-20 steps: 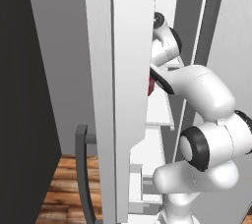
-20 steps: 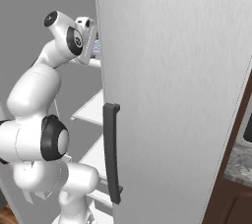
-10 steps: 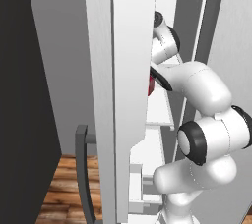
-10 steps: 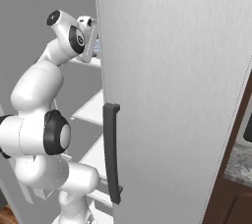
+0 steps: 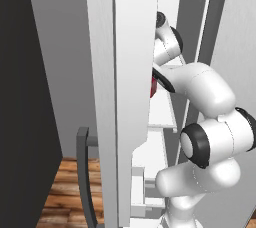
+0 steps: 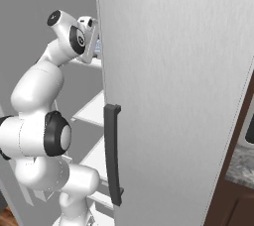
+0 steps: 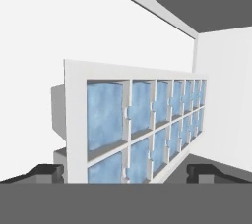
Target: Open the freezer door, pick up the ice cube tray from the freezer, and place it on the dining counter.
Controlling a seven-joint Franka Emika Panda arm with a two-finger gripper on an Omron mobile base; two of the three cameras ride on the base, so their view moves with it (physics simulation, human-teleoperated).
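The freezer door (image 5: 132, 97) stands open. Inside the freezer (image 6: 89, 111), the hand (image 7: 125, 171) is spread wide, empty, straddling the ice cube tray (image 7: 142, 125) on its shelf. Gripping, lifting and carrying it to the dining counter remain.

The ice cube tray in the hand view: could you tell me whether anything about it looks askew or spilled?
Nothing stands out. The ice cube tray sits whole in the freezer, every visible cell holding a pale blue cube, none spilled. The gripper is open, a fingertip either side of the tray's near end.

One ice cube tray (image 7: 142, 125), two fridge door handles (image 6: 113, 154).
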